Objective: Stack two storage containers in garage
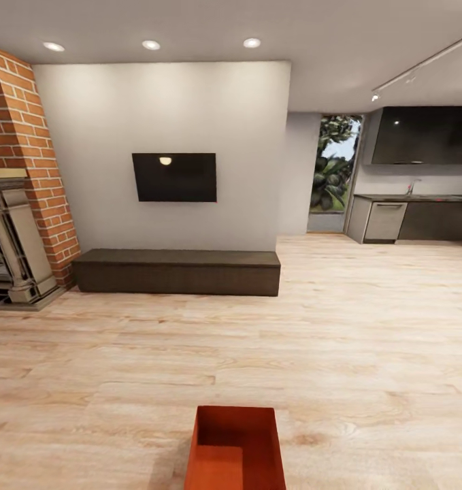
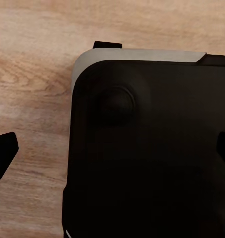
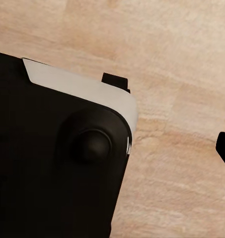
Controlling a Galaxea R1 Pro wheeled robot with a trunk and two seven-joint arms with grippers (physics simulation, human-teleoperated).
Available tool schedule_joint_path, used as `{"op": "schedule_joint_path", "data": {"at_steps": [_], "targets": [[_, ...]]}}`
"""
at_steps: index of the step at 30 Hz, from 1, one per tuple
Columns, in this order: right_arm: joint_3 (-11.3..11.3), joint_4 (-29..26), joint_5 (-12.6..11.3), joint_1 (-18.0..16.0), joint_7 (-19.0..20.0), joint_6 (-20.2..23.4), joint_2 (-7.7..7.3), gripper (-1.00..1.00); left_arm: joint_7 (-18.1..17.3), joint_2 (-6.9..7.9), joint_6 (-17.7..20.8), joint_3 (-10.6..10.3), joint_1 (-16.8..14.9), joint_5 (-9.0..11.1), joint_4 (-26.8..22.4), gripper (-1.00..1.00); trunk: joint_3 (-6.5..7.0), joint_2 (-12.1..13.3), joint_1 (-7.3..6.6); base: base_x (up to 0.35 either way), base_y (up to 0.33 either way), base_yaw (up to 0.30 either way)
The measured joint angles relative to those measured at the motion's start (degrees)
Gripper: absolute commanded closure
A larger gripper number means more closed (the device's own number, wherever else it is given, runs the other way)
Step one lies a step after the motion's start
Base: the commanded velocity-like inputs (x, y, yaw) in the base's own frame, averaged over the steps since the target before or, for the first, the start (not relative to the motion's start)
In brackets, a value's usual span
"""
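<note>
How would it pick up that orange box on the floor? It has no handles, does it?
No handles show. The box is open-topped with plain thin walls, so a wall's top rim is probably the best grip: come from above, one finger inside, one outside. The long side walls run away from the robot, so either arm could take its own side.

A storage container (image 1: 236, 452) sits on the plank floor (image 1: 367, 354) directly before you. Beyond it, a low cabinet (image 1: 177, 271) lies against the wall, beneath a television (image 1: 174, 177); a fireplace (image 1: 9, 238) stands left, a kitchen counter (image 1: 414, 218) far right.

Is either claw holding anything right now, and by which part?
Nothing visibly held: each wrist view shows the robot's dark base over wood floor. One storage container sits on the planks.
</note>
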Motion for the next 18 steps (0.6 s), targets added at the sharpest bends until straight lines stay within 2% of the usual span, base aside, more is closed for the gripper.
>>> {"op": "schedule_joint_path", "data": {"at_steps": [11, 18], "targets": [[0.0, 0.0, 0.0, 0.0, 0.0, 0.0, 0.0, -1.0, 0.0, 0.0, -0.1, 0.0, 0.0, 0.0, 0.0, -1.0, 0.0, 0.0, -0.03, 0.258, 0.0, -0.001], [0.0, 0.0, 0.0, 0.0, 0.0, 0.0, 0.0, -1.0, 0.0, 0.0, -0.1, 0.0, 0.0, -0.1, 0.0, -1.0, 0.0, 0.0, 0.0, 0.052, 0.0, 0.0]]}}
